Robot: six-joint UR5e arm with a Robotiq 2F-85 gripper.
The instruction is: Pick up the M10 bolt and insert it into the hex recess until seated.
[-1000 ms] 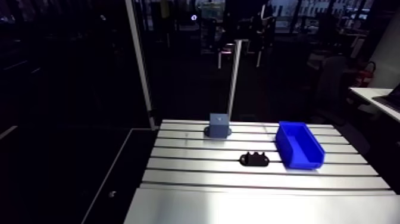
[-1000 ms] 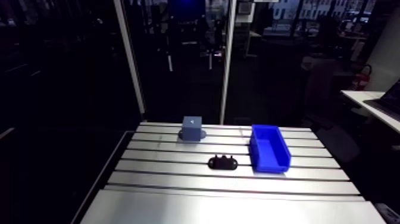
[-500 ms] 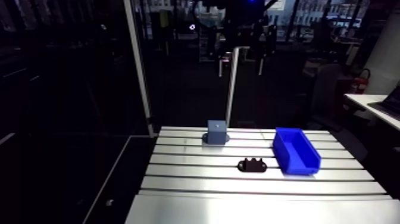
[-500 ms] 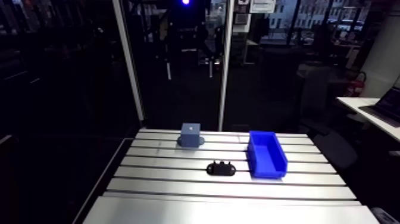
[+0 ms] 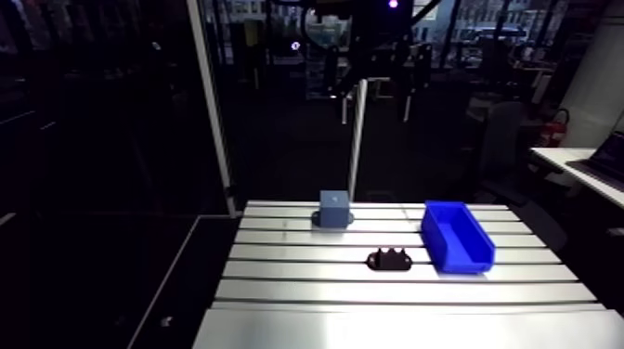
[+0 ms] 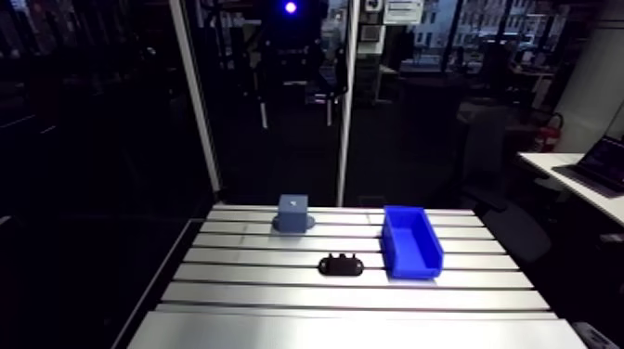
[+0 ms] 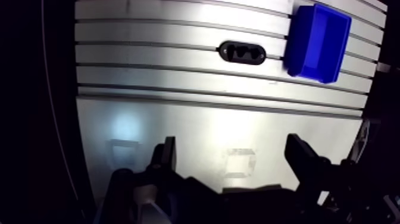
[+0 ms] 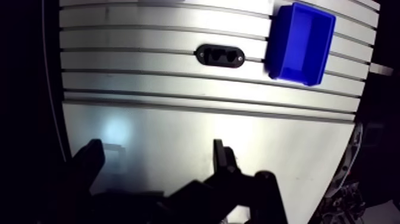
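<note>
My gripper hangs high over the near, smooth part of the aluminium table. It is open, its two dark fingers wide apart with nothing between them. Well ahead of the gripper a small black oval fixture with dark recesses in its top lies on the slotted part of the table; it also shows in the arm view as the black fixture. I see no bolt in any view.
A blue open bin stands just right of the fixture, and its inside is hard to read. A grey-blue block on a round base stands behind the fixture. A white post rises at the table's back edge.
The whole arm view has shifted a little, so the camera moved. The fixture, bin and block keep their places on the table.
</note>
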